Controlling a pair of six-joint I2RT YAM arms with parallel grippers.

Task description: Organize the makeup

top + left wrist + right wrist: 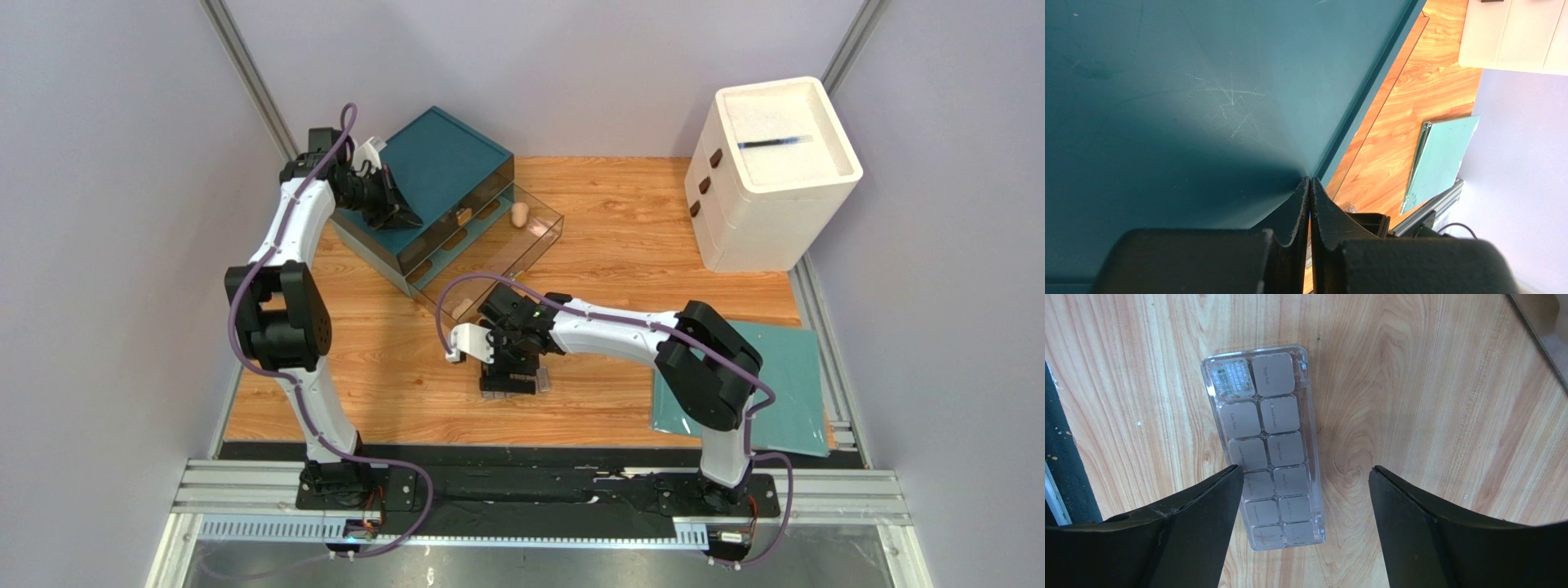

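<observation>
The left gripper (1309,184) is closed, its two fingers pressed flat together with nothing between them. It sits over the top of the teal box (448,159), and that scratched lid fills much of the left wrist view. The fingertips point at the lid's edge. Whether they touch it cannot be told.

To the right of this gripper, a clear drawer (540,233) stands pulled out of the box. One peach sponge (520,216) lies inside it, well apart from the fingers. A small tan item shows further back in the box, too small to name.

The right gripper (1306,468) hangs spread wide over the wooden table (613,245), holding nothing. The palette (1266,447) lies flat on the table right under it. It is a clear case with two columns of grey-brown squares, and it runs lengthwise away from the gripper. In the right wrist view it sits off-centre in the gap. The left-hand finger (1198,520) overlaps the palette's near edge, while the right-hand finger stands apart from it, with bare wood between.

Right of this gripper, beside the arm's base, lies the flat teal mat (785,380). Beyond the mat, at the far right of the table, stands a white drawer unit (773,172).
</observation>
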